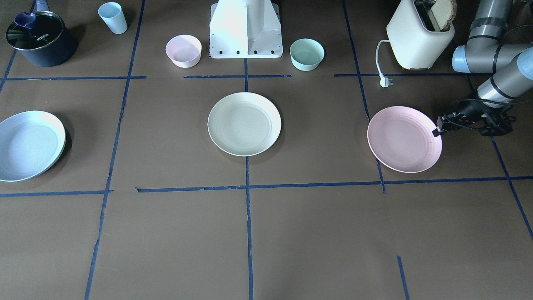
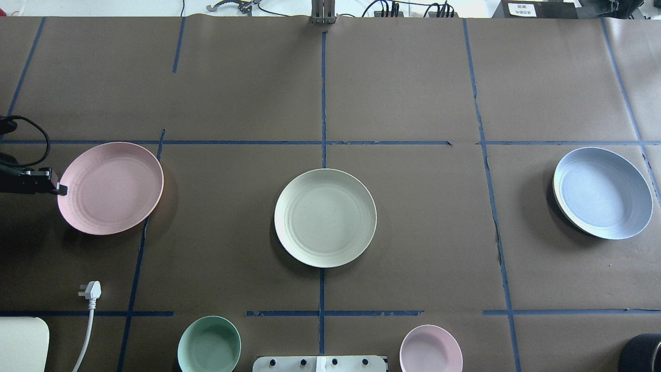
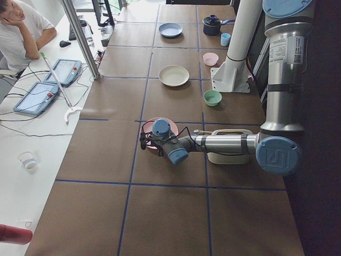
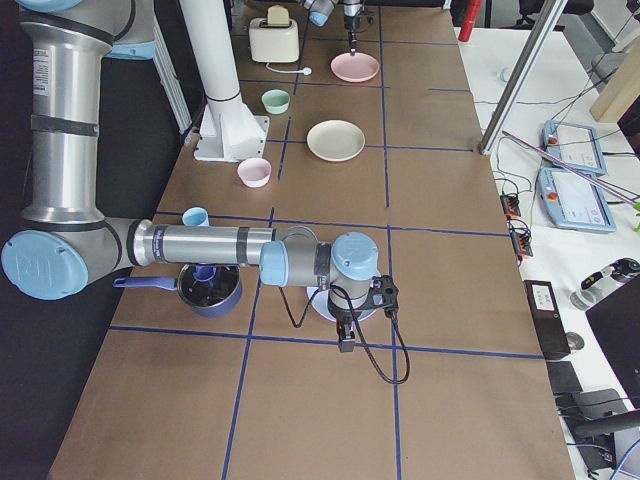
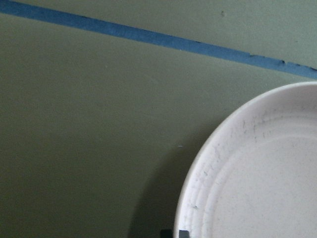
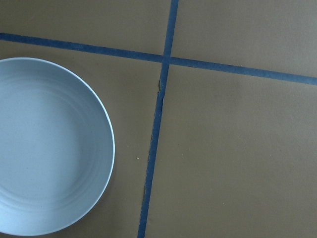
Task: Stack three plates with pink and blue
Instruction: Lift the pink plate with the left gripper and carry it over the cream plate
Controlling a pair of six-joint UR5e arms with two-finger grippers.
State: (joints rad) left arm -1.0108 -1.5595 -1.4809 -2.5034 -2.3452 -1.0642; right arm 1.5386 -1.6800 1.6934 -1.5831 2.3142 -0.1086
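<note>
Three plates lie in a row on the brown table. The cream plate (image 1: 244, 123) is in the middle. The pale pink plate (image 1: 404, 139) is on my left side and the pale blue plate (image 1: 29, 143) on my right. My left gripper (image 1: 437, 128) is at the pink plate's outer rim. In the left wrist view its fingertips (image 5: 183, 233) stand close together on either side of that rim (image 5: 198, 178), shut on it. My right gripper (image 4: 346, 345) hangs past the outer edge of the blue plate (image 6: 49, 148). It shows only in the exterior right view, and is open.
A small pink bowl (image 1: 183, 50) and a mint bowl (image 1: 307, 54) flank the robot base (image 1: 245, 29). A toaster (image 1: 418, 37) with its loose plug (image 1: 385, 82) stands behind the pink plate. A dark pot (image 1: 39, 39) and a blue cup (image 1: 113, 17) stand behind the blue plate.
</note>
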